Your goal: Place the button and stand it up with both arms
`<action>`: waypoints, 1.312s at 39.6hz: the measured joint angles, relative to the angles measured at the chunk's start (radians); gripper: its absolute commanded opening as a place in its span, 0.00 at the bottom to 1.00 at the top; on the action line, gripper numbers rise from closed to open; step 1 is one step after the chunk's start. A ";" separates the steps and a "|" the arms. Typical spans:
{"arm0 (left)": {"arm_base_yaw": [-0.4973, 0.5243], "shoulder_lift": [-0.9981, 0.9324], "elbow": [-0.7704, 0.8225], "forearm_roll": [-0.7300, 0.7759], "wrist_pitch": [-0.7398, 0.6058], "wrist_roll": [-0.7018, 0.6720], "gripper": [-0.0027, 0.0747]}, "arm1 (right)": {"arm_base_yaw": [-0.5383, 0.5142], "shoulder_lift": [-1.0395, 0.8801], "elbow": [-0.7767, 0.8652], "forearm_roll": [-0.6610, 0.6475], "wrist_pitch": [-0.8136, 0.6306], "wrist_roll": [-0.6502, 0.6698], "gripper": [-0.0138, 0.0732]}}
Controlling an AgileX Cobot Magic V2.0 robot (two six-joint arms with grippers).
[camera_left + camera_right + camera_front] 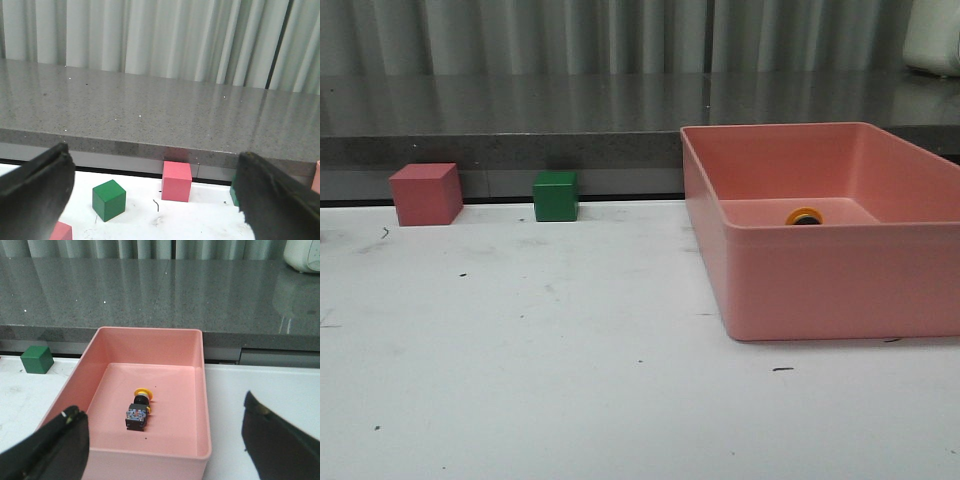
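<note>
Button (138,410) lies in bin (820,290), R of 2 cubes (555,196).

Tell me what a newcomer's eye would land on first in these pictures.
The big pink bin on the right of the white table dominates. Inside it the yellow-capped button lies on its side. At the table's far edge sit a pink-red cube and, to its right, a green cube.

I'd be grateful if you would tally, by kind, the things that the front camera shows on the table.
Pink-red cube: 1
Green cube: 1
Pink bin: 1
Button, lying inside the bin: 1
Total: 4
</note>
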 measured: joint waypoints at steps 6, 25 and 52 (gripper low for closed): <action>0.000 0.000 0.000 0.000 0.000 0.000 0.83 | 0.000 0.113 -0.026 0.000 -0.078 0.000 0.90; 0.000 0.000 -0.001 0.000 0.000 0.000 0.83 | 0.184 0.736 -0.296 0.000 -0.115 0.000 0.90; 0.000 0.000 -0.001 0.000 0.000 0.000 0.83 | 0.099 1.413 -0.817 -0.014 0.227 0.253 0.90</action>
